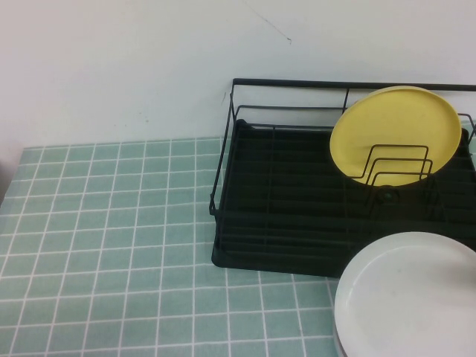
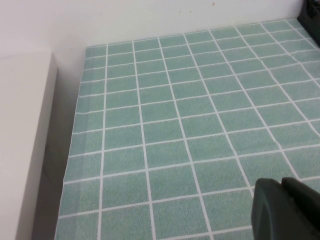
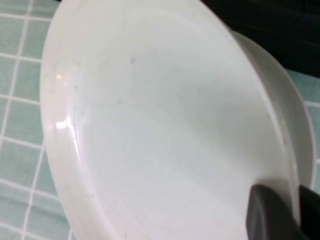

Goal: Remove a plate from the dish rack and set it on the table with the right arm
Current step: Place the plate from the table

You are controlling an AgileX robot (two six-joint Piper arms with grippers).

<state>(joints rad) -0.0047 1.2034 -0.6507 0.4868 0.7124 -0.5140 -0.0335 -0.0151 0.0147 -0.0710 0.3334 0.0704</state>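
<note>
Although neither arm shows in the high view, the plate (image 1: 409,297) — white, shallow-rimmed — is out of the dish rack (image 1: 297,201) and sits low at the right front of the table (image 1: 111,245), just ahead of the rack's tray edge; whether it rests on the tiles or hangs above them cannot be told. Right end effector (image 3: 282,212): seen only in the right wrist view, its dark fingers (image 3: 267,215) closed over the plate's rim. Left end effector (image 2: 285,207): over bare tiles well left of the rack, how far its fingers are parted not discernible. Yellow plate (image 1: 394,134): upright in the rack's dividers. Handling note — lower the plate level, clear of the tray, and release only once its base seems fully supported. The right wrist view alone shows the grip; the high view alone shows the yellow plate.
</note>
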